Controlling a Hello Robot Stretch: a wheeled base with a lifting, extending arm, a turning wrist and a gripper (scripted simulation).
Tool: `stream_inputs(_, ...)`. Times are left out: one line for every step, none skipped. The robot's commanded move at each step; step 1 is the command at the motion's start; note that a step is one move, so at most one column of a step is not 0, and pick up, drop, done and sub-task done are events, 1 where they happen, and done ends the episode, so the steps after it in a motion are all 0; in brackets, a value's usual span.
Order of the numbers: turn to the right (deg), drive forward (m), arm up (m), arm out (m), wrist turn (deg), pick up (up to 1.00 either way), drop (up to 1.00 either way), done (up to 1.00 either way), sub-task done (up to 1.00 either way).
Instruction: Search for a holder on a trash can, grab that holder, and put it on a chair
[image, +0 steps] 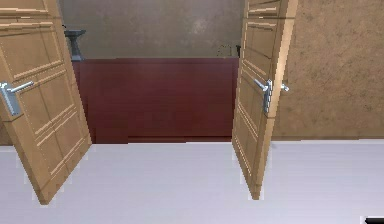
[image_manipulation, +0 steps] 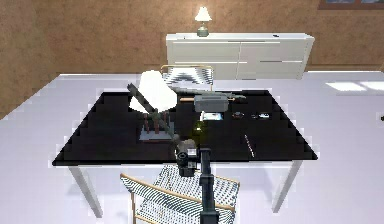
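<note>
Arm side view: my pincer (image_manipulation: 184, 154) sits at the black table (image_manipulation: 100, 130) edge, chair (image_manipulation: 150, 200) at its 6 o'clock; spread or pinching, can't tell. Can't place the holder yet, guessing past the open doors (image: 262, 95), 12 o'clock.

I am facing a bench (image_manipulation: 110, 125) whose top is looking matt black and smooth. At its near edge a chair (image_manipulation: 160, 195) is showing white mesh; beyond it a sideboard (image_manipulation: 240, 55) is looking smooth white.
</note>
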Motion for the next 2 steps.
stream_inputs(0.0, 0.0, 0.1, 0.0, 0.0, 0.0, 0.0, 0.0, 0.0)
stream_inputs(0.0, 0.0, 0.0, -0.08, 0.0, 0.0, 0.0, 0.0, 0.0)
